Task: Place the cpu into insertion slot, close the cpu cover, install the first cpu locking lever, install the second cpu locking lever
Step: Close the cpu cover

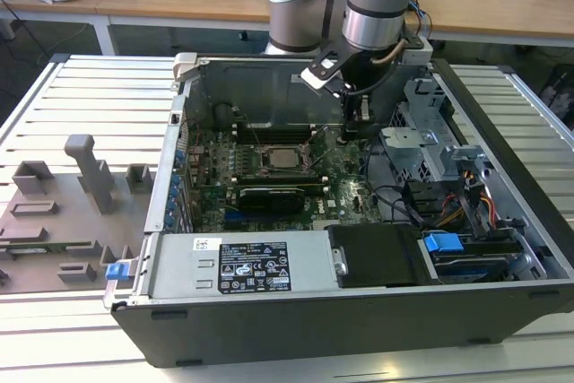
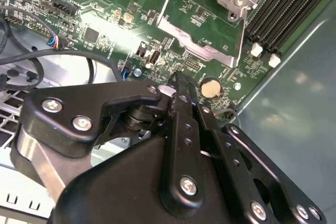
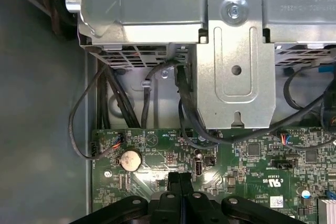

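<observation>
In the exterior view the cpu (image 1: 287, 157) shows its silver top inside the insertion slot (image 1: 265, 164) at the middle of the motherboard, with the steel cpu cover (image 1: 308, 165) standing open. My gripper (image 1: 352, 125) hangs over the board off the slot's corner, toward the exterior view's right. Its fingers are shut with nothing between them in both wrist views (image 2: 181, 81) (image 3: 180, 177). The steel edge of the slot (image 2: 202, 45) and a thin locking lever (image 2: 167, 1) lie just beyond the fingertips. Whether the levers are latched cannot be told.
A round coin battery (image 3: 130, 158) sits on the board close to the fingertips. A metal drive cage (image 3: 236, 66) and loose black cables (image 3: 181, 103) stand past them. The case wall (image 1: 269, 87) is at the back, the power supply (image 1: 242, 266) in front, and memory slots (image 2: 283, 9) beside the socket.
</observation>
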Controlling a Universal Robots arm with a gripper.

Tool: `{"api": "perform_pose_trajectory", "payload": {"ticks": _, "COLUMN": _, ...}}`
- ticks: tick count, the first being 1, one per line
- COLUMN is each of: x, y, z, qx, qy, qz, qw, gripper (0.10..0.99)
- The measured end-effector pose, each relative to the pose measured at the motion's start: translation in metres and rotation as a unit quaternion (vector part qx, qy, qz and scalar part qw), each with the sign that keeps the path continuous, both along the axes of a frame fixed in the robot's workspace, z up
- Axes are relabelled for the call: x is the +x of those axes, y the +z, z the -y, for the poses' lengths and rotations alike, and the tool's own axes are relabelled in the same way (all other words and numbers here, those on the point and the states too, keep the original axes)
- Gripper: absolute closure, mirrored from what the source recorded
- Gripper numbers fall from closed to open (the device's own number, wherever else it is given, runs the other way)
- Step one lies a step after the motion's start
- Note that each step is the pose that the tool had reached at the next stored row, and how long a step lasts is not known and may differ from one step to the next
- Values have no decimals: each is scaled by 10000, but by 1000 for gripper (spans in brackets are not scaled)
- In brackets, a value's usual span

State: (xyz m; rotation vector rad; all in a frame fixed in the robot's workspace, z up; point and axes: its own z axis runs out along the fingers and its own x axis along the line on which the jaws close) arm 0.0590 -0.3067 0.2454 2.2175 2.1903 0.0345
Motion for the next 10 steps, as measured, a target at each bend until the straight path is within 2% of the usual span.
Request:
{"api": "perform_pose_trajectory", "payload": {"ticks": 6, "x": -18, "y": -37, "z": 0, "qx": -2, "qy": 0, "qz": 0, "qw": 10000, "gripper": 980}}
{"api": "perform_pose_trajectory", "payload": {"ticks": 10, "x": -68, "y": -40, "z": 0, "qx": -1, "qy": 0, "qz": 0, "qw": 10000, "gripper": 980}}
